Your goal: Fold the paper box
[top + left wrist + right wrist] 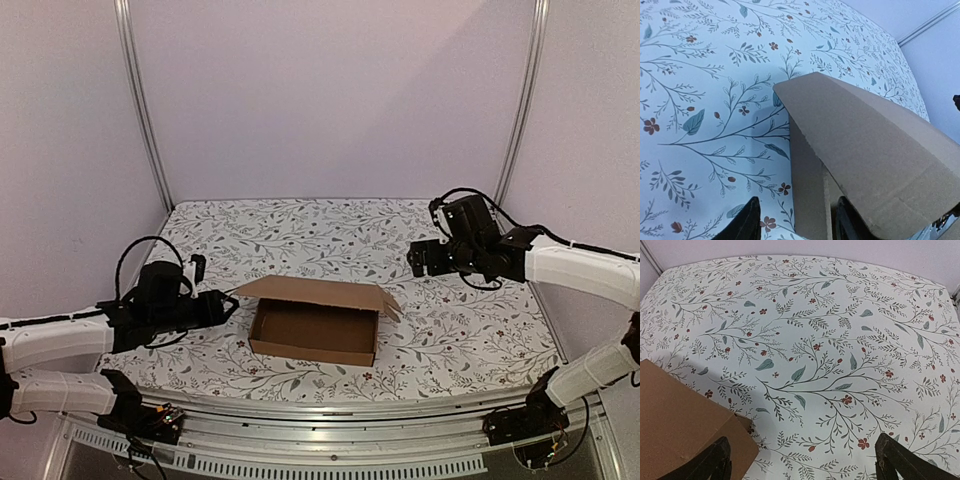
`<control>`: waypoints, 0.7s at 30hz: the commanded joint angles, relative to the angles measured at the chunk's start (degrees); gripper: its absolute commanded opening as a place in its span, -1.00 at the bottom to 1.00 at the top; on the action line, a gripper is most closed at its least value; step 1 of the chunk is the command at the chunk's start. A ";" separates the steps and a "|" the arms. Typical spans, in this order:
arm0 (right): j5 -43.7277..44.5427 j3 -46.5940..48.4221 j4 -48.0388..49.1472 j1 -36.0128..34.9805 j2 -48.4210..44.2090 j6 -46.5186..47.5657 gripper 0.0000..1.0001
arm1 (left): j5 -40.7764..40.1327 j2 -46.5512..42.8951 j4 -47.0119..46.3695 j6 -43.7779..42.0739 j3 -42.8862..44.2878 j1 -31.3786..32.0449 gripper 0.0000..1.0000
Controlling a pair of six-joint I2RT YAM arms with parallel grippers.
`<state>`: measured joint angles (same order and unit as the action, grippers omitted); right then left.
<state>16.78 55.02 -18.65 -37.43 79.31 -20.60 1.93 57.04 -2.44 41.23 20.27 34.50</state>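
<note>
While the right hand (418, 260) hangs spread, the left hand (228, 305), also spread, faces the paper box (315, 335).

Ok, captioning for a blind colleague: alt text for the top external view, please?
A shallow brown paper box sits open on the floral table, lid flap raised behind. The left gripper is close by its left end; the right gripper hangs apart.

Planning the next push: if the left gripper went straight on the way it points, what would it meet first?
Probably the paper box: its end wall stands just ahead of the left gripper, in line with its open fingers, though depth is unclear.
</note>
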 commanded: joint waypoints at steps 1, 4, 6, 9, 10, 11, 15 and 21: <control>-7.35 -2.78 -2.72 0.24 -5.47 3.57 0.98 | -1.71 -0.85 7.48 -3.29 2.25 0.24 0.06; -11.83 -4.72 -3.32 0.20 -9.38 4.82 0.97 | -1.74 -1.00 8.81 -4.80 2.70 0.22 0.35; -13.60 -6.09 -3.42 0.23 -11.83 5.42 0.97 | -1.75 -0.92 9.43 -6.35 3.17 0.22 0.45; -16.04 -7.88 -3.50 0.25 -14.63 5.98 0.97 | -1.76 -0.67 10.43 -9.99 4.53 0.22 0.49; -17.80 -8.25 -3.60 0.25 -15.78 6.17 0.98 | -1.76 -0.74 10.72 -10.94 5.00 0.22 0.49; -19.25 -8.46 -3.92 0.25 -16.48 6.38 0.98 | -3.23 -0.81 10.75 -11.82 5.38 0.22 0.50; -24.24 -8.33 -6.47 0.19 -17.51 7.61 0.98 | -5.00 -1.76 10.25 -15.36 6.12 0.22 0.50; -26.01 -9.82 -10.34 0.11 -17.03 7.76 0.98 | -7.31 -2.15 8.80 -16.43 6.21 0.26 0.49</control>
<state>-5.91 47.13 -25.04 -37.43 62.41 -13.80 -3.09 55.48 6.76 27.27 25.65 34.50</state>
